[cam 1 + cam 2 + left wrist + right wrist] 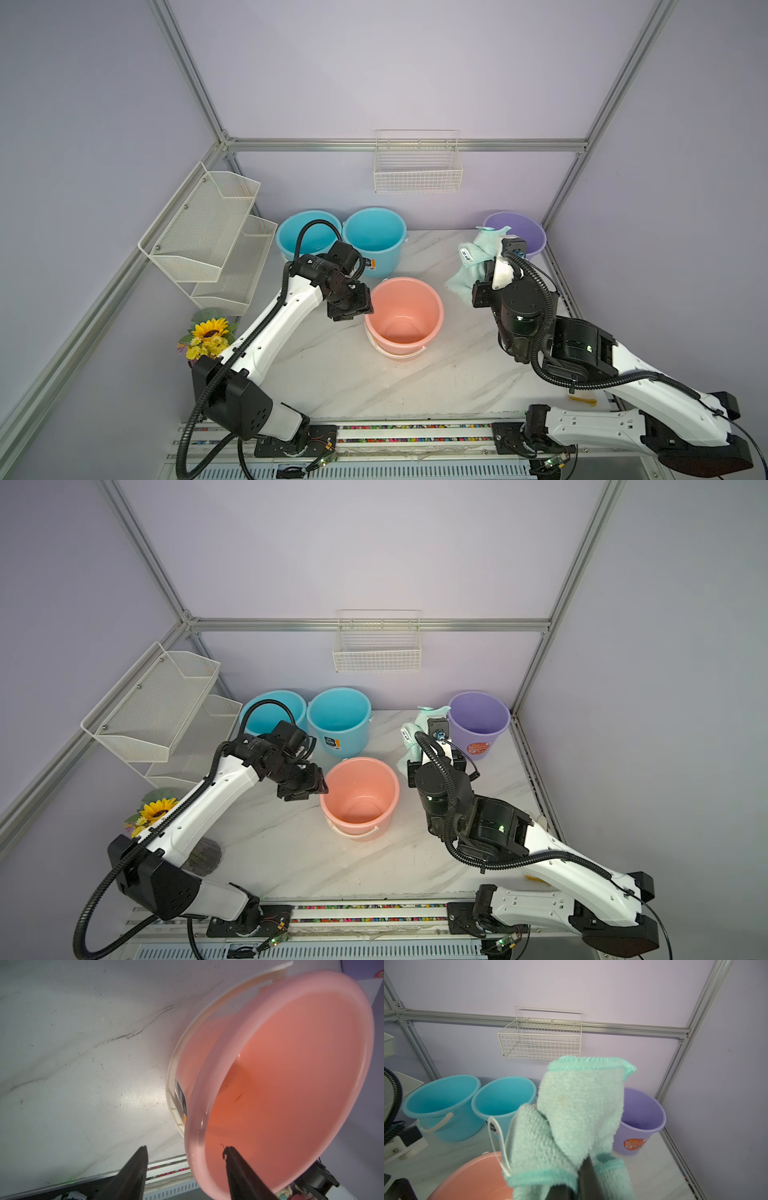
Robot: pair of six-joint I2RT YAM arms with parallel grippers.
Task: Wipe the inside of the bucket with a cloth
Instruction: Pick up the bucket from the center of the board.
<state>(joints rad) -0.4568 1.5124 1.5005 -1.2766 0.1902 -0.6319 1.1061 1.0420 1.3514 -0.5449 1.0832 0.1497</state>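
Right gripper [583, 1167]: clamped shut on a fold of the cloth. One dark finger shows against the terry, and its partner is buried in fabric.
Cloth [581, 1105]: mint-green towel, bunched and held up off the table [353, 374]. Its corners stick up and loose folds hang down. The white tag [466, 254] faces outward in a top view. The towel is not in any bucket.
Cloth position: between the pink bucket [424, 311] and the purple bucket [523, 232], close by the purple rim and to the right rear of the pink one.
Left gripper [185, 1148]: empty, with the jaws parted partway. The pink rim runs between them, one finger outside the wall and one inside, and neither is seen pressing on it.
Pink bucket: upright mid-table with its white handle folded down. The inside is bare apart from a speck or two on the wall. I take it as the one to wipe.
Step in hand: by my reading, carrying the cloth across to the pink mouth.
Doing it well: lift the hanging folds clear over the near rim, then lower the wad straight down the middle. Press it to the wall and sweep all the way round, then across the floor. The bucket looks light, so the left jaws should pinch the rim first to steady it.
Watch for: a trailing corner catching the rim and tipping the bucket.
Further out: two blue buckets [374, 232] stand at the back, and a wire basket [417, 166] hangs on the rear wall.
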